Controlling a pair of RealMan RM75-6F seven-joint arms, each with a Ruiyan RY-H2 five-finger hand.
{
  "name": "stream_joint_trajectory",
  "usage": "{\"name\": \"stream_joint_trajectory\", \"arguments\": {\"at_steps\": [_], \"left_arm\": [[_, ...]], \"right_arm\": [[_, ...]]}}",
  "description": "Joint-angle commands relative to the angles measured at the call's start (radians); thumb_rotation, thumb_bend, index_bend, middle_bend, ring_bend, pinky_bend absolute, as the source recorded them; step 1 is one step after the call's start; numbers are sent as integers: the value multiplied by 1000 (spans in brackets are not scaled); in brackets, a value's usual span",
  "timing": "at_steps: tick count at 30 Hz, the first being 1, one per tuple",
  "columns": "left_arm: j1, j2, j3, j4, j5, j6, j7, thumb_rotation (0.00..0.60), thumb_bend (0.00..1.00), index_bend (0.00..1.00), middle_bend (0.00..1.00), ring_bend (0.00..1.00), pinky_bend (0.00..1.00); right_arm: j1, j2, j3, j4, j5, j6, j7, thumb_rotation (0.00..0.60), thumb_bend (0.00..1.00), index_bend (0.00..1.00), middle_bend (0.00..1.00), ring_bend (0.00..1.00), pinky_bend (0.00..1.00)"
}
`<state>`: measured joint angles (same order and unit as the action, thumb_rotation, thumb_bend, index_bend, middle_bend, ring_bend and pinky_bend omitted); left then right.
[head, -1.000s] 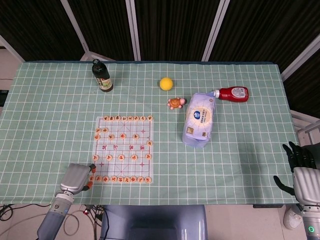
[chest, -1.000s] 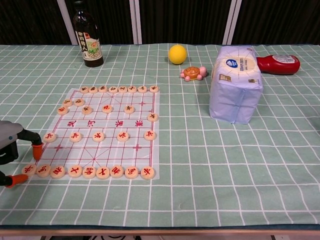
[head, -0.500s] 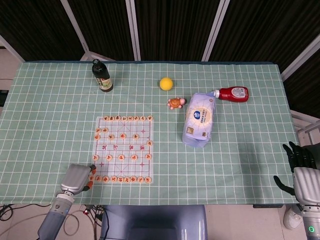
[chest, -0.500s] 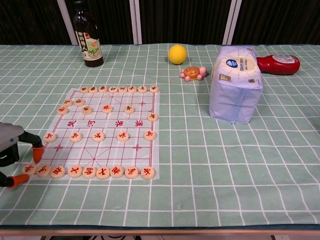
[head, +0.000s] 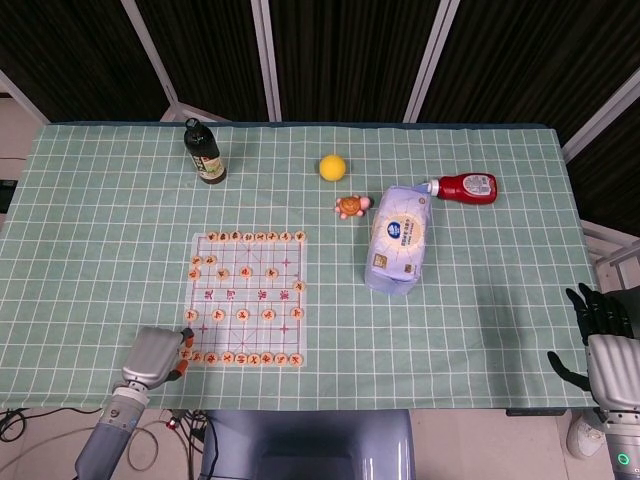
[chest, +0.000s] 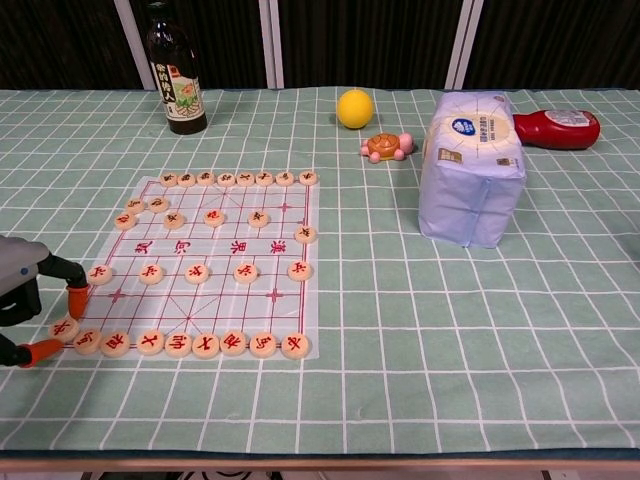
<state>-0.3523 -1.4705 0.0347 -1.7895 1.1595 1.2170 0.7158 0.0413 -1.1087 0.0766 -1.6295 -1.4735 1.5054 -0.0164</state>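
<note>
The left hand (chest: 25, 300) sits at the chess board's (head: 247, 296) near-left corner, its orange fingertips (chest: 75, 297) clamped around the corner chess piece (chest: 63, 328). The right hand (head: 608, 352) hangs slack, far right of the board.

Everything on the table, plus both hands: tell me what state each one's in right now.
dark bottle: upright, capped.
red sauce bottle: lying on its side.
tissue pack: sealed, lying flat.
yellow ball: at rest on the cloth.
toy turtle: right way up.
chess board: flat, pieces spread over it.
left hand: fingertips either side of the corner chess piece.
right hand: off the table, holding nothing.
</note>
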Motion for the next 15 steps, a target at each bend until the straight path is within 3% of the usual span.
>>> {"name": "stream_joint_trajectory", "arguments": {"at_steps": [1,15], "left_arm": [[-4,7,-8,-11,7,8,-3,600,288,491,1000,986,993],[-48,-3,-61,35,-40,-17,0,600,288,491,1000,985,992]], "right_arm": [[0,0,0,0,0,0,0,600,292,0,0,0,0],[-1,0,0,2,0,0,1,600,292,0,0,0,0]]}}
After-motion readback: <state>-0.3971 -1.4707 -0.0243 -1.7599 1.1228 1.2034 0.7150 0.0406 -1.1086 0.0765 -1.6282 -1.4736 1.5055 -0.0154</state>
